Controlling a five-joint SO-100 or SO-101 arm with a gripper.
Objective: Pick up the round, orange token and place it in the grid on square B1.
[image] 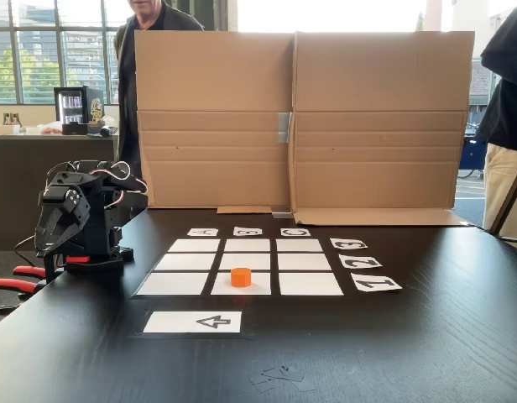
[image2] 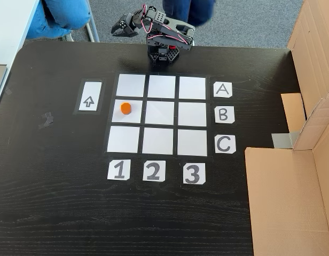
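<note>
We think this is an office or a big work room. We see tall windows [image: 40, 50] with trees outside, a counter [image: 40, 138] with a small machine [image: 78, 105], a cardboard wall [image: 300, 126] on the black table [image: 426, 344], and people standing near.

One fixed view sits low at the tabletop [image: 426, 336] edge, facing the cardboard wall [image: 300, 126] beyond the grid [image: 242, 262]. Another looks steeply down on the grid [image2: 162, 114]; both share it.

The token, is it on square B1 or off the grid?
On B1. The token sits inside the square in row B, column 1, away from the gripper.
</note>
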